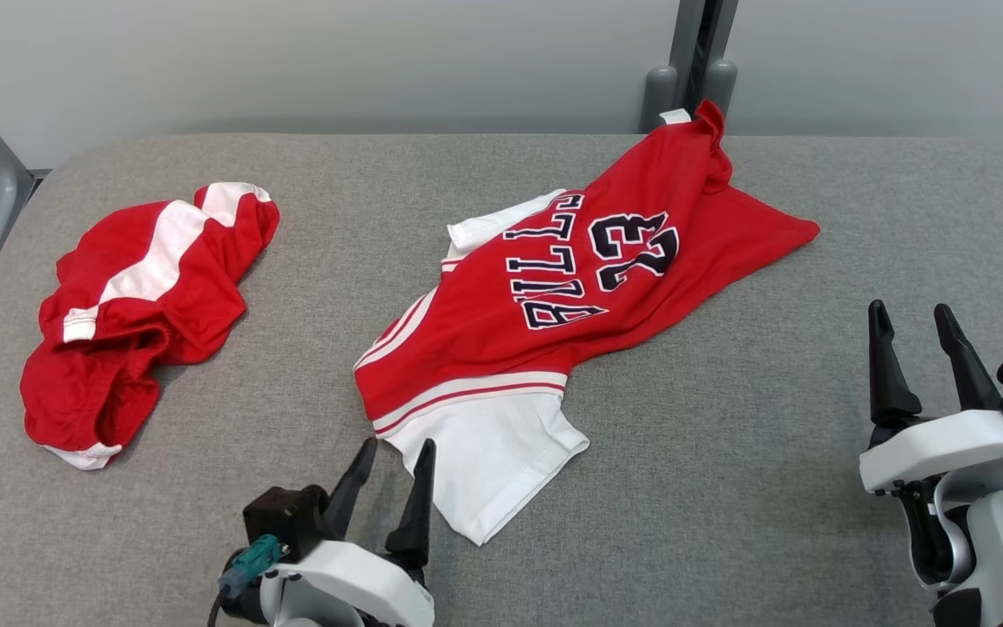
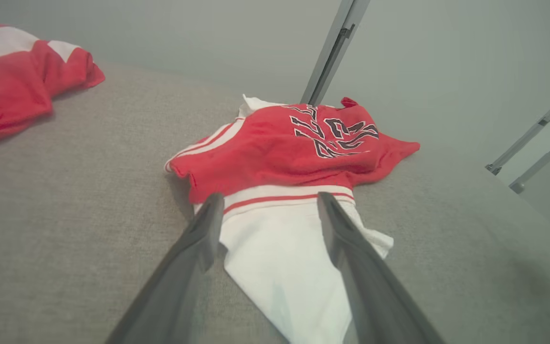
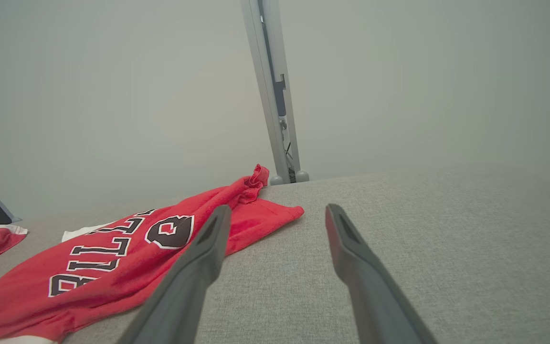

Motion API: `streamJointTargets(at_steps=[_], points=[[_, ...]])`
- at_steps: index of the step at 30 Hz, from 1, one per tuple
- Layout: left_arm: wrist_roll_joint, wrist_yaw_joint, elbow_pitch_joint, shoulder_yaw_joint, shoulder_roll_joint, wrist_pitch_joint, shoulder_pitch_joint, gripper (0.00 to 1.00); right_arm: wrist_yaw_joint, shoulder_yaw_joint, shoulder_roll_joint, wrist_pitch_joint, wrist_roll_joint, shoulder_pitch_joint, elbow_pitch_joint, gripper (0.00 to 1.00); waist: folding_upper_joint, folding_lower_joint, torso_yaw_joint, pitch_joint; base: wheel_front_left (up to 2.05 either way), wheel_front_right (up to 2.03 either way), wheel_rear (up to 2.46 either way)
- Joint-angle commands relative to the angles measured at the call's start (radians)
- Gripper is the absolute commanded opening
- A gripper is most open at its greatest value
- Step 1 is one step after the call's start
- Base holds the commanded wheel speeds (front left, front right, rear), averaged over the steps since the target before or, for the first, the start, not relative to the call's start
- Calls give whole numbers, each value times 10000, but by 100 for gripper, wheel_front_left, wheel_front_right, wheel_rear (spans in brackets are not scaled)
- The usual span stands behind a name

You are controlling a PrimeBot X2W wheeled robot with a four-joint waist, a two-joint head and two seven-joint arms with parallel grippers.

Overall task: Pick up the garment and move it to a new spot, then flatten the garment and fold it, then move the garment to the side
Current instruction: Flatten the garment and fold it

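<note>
Red jersey [image 1: 589, 287]: crumpled, mid-table [image 1: 728, 488], white sleeve [image 1: 493, 461] nearest | left gripper [image 1: 397, 444]: fingers spread, at sleeve's near edge, nothing held | right gripper [image 1: 911, 307]: fingers spread, empty, right of jersey, apart | risk: pinching sleeve alone would lift one layer, so jersey drags and bunches; shorts [image 1: 140, 296] at left could be snagged.

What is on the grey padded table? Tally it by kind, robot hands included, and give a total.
Garments: 2 (the red-and-white jersey in the middle; the crumpled red garment with white stripes on the left)
Robot hands: 2 (the left hand by the jersey's white hem; the right hand over bare table; both open, holding nothing)
Total: 4
</note>
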State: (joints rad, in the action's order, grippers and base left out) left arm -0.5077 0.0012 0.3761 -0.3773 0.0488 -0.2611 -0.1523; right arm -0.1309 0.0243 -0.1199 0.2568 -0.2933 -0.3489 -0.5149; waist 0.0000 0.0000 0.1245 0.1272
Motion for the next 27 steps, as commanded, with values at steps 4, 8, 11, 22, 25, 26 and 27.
streamJointTargets(at_steps=[4, 8, 11, 22, 25, 26, 27], points=[[-709, 225, 967, -631, 42, 361, -277, 100, 3, 152, 64, -56, 168, 98, 161, 100, 0, 0, 88, -1, 0, 0, 0], [-1275, 451, 1496, -1246, 39, 967, -417, 100, 3, 166, 132, -54, 226, 149, 185, 100, 0, 0, 160, 30, 0, 0, 0], [-1594, 666, 1720, -1440, 43, 1268, -441, 100, 3, 146, 181, -41, 236, 177, 163, 100, 0, 0, 179, 14, 0, 0, 0], [-2356, 588, 2073, -2109, 39, 1457, -827, 100, 3, -30, 179, -28, 287, 6, 174, 100, 0, 0, 37, 47, 0, 0, 0], [-2622, 579, 2138, -2352, 39, 1556, -920, 100, 3, -73, 149, -30, 317, -27, 205, 100, 0, 0, -65, 116, 0, 0, 0], [-2668, 649, 2200, -2435, 37, 1605, -959, 100, 3, -84, 142, -30, 324, -23, 216, 100, 0, 0, -96, 132, 0, 0, 0], [-2709, 714, 2273, -2512, 39, 1646, -1003, 100, 3, -104, 140, -32, 333, -28, 229, 100, 0, 0, -127, 153, 0, 0, 0]])
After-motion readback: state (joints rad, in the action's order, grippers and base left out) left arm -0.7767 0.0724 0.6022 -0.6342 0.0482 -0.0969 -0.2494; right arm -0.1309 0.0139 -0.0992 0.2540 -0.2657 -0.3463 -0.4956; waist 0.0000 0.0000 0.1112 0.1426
